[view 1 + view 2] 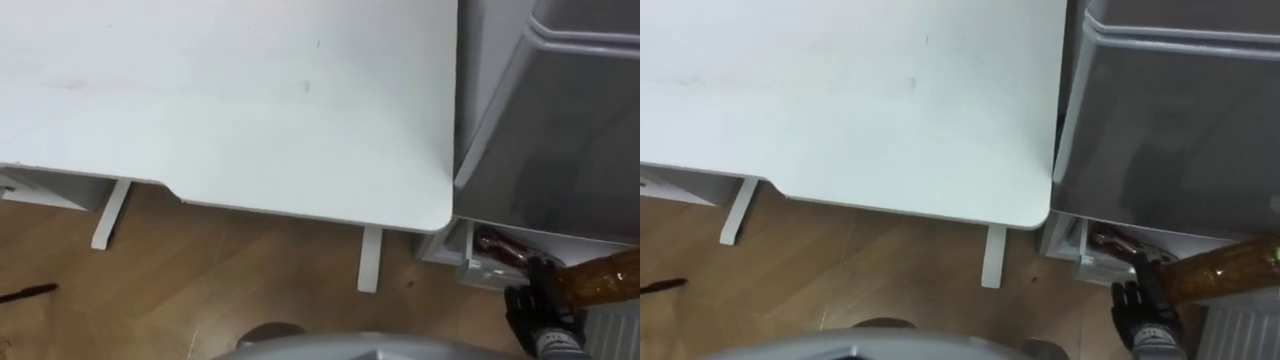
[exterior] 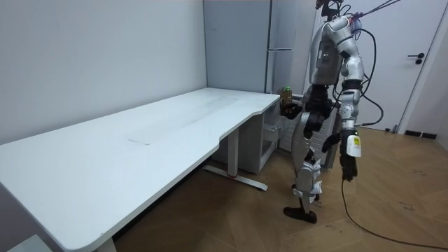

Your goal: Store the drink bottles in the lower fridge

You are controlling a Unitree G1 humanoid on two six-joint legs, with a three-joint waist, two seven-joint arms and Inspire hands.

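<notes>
Gripping an amber bottle [image 1: 600,281], our right hand [image 1: 538,316] has its dark fingers curled round the bottle's body. The bottle lies tilted almost flat, running off to the hand's right. Just above the hand and a little to its left is the lower compartment [image 1: 470,262] of the grey fridge [image 1: 560,150]. It stands open, with a dark reddish thing [image 1: 497,247] inside that may be another drink; we cannot be sure. The white desk [image 1: 250,100] spreads well to the hand's left, its rounded corner near the compartment. Our left hand [image 2: 348,166] hangs at our side in the room view, and it is open.

We judge the step in hand to be carrying this drink into the opening. To do it well, we should keep the bottle almost flat. Then we move it forward and slightly left of where the hand is now, staying clear of the fridge's grey front above and of the desk corner. We should choose a free spot beside the reddish thing and loosen the grip only once the bottle rests inside.
</notes>
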